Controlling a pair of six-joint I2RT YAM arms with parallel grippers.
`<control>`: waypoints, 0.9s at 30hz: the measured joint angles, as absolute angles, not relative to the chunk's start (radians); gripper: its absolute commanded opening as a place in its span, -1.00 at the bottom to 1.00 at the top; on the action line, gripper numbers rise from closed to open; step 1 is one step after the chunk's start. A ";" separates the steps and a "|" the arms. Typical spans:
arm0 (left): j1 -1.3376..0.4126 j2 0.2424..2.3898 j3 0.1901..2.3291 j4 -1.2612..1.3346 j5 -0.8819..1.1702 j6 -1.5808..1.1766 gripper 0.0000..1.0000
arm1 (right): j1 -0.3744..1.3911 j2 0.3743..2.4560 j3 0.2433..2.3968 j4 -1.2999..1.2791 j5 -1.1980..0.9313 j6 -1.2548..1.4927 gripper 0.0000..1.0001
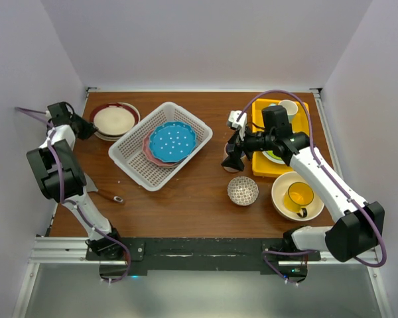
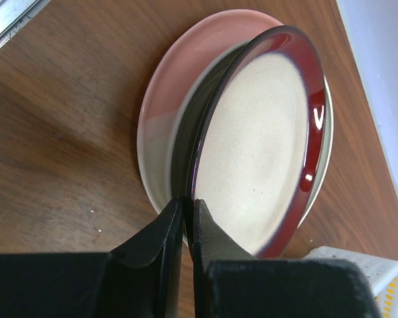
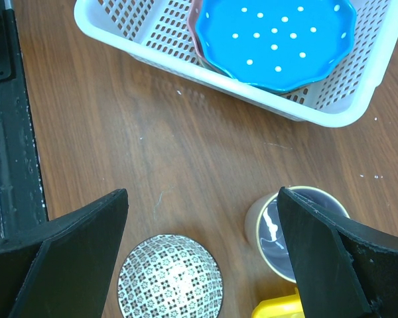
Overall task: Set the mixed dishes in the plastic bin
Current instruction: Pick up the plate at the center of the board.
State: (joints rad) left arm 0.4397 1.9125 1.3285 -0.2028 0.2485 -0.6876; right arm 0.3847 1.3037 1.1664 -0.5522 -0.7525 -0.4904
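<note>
The left gripper (image 2: 188, 202) pinches only the thin rim of a tilted red-edged cream plate (image 2: 259, 152), above the pink-and-cream plate (image 2: 179, 79) beside the plastic bin (image 1: 134, 142), so it could slip and drop; the right gripper (image 3: 200, 199) hangs spread wide, holding nothing.

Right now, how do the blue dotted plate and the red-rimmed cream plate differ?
The blue dotted plate has a scalloped edge; the red-rimmed cream plate has a smooth one. The blue plate lies in the white plastic bin; the cream one is outside, pinched by the left claw. Both are shallow plates.
</note>
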 measured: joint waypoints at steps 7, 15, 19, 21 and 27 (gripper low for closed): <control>0.445 1.905 1.328 -0.202 0.266 -0.699 -1.00 | 0.383 1.304 1.164 -0.552 -0.752 -0.490 0.96; 0.448 1.874 1.328 -0.195 0.301 -0.725 -1.00 | 0.382 1.304 1.164 -0.552 -0.753 -0.490 0.96; 0.449 1.847 1.328 -0.194 0.321 -0.737 -1.00 | 0.380 1.304 1.163 -0.552 -0.754 -0.490 0.96; 0.449 1.836 1.328 -0.186 0.331 -0.746 -1.00 | 0.379 1.304 1.162 -0.552 -0.754 -0.490 0.96; 0.450 1.821 1.328 -0.157 0.352 -0.771 -1.00 | 0.379 1.304 1.161 -0.552 -0.756 -0.490 0.97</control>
